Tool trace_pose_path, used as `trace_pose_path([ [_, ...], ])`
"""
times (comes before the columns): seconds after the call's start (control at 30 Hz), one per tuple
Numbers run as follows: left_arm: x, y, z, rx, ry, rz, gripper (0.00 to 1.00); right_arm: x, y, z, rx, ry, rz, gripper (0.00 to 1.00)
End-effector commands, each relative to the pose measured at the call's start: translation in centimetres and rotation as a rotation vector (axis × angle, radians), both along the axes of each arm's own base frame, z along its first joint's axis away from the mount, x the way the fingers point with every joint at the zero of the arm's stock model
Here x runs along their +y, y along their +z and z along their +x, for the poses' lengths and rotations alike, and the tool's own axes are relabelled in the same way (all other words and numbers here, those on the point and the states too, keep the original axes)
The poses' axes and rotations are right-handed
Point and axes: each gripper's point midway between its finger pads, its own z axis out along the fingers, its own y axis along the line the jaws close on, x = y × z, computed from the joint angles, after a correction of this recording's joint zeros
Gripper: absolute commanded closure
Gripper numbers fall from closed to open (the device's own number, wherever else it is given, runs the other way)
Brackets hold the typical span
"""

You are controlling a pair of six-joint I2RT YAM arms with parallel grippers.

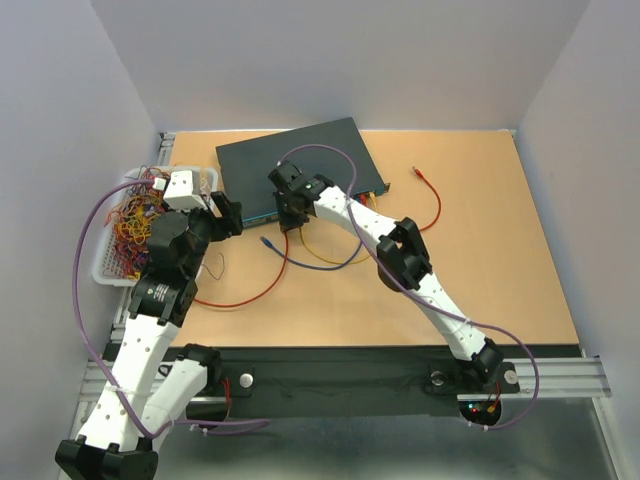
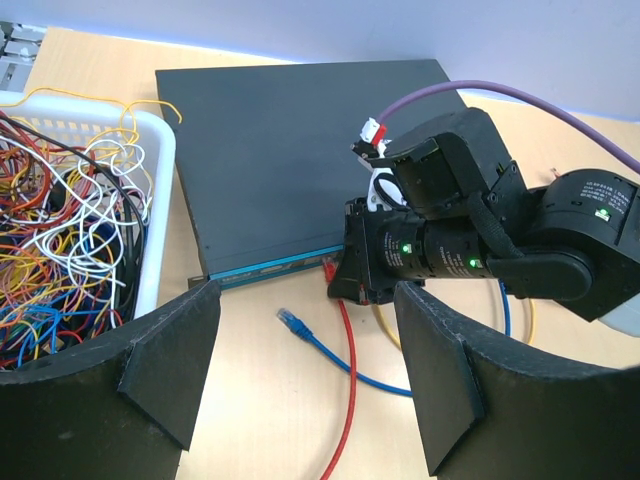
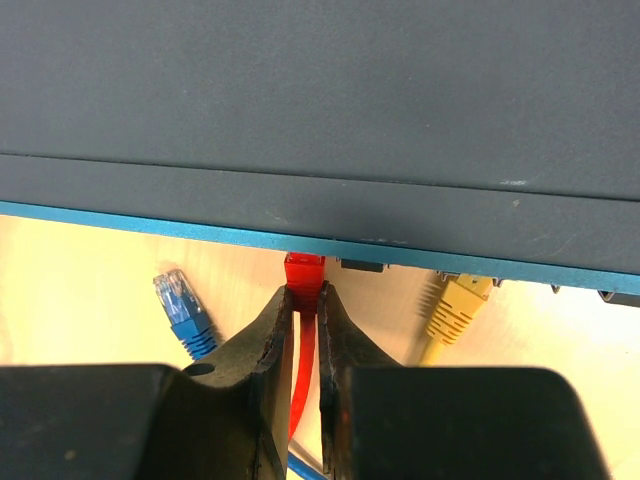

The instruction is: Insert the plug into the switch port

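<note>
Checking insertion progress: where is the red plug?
In the right wrist view the red plug is pinched in the right tool at the port face of the switch, a loose blue plug to its left, a yellow plug to its right.

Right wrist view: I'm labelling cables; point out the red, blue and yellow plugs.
Red plastic cable plug (image 3: 304, 272): right wrist view, its front end.
Blue plastic cable plug (image 3: 173, 297): right wrist view, its connector head.
Yellow plastic cable plug (image 3: 458, 308): right wrist view, its ribbed boot.
</note>
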Motion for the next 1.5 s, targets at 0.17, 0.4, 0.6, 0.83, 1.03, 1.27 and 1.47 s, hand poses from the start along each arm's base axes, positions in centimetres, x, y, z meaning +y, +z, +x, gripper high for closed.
trace_pose_path([
  [0.17, 0.3, 1.1, 0.0, -0.048, 0.013, 0.01, 0.19, 2.3, 3.7, 1.9, -0.131, 0.027, 0.086, 0.99],
  [0.4, 0.2, 0.9, 0.0, -0.042, 0.011, 0.011, 0.19, 1.6, 5.9, 3.2, -0.22, 0.02, 0.06, 1.0],
  [0.6, 0.3, 0.9, 0.0, -0.041, 0.014, 0.013, 0.19, 1.1, 8.0, 4.3, -0.305, 0.021, 0.044, 1.0],
  [0.83, 0.4, 0.6, 0.1, -0.034, 0.021, 0.016, 0.19, 0.8, 10.5, 5.8, -0.365, -0.005, 0.084, 1.0],
  [1.03, 0.4, 0.6, 0.1, -0.032, 0.02, 0.016, 0.19, 0.1, 12.7, 7.1, -0.427, -0.051, 0.105, 1.0],
  [1.27, 0.4, 0.4, 0.2, -0.028, 0.02, 0.018, 0.19, -0.9, 10.8, 8.5, -0.402, -0.095, 0.112, 0.99],
  [1.47, 0.4, 0.2, 0.3, -0.021, 0.022, 0.021, 0.19, -0.9, 10.0, 9.9, -0.417, -0.127, 0.14, 1.0],
])
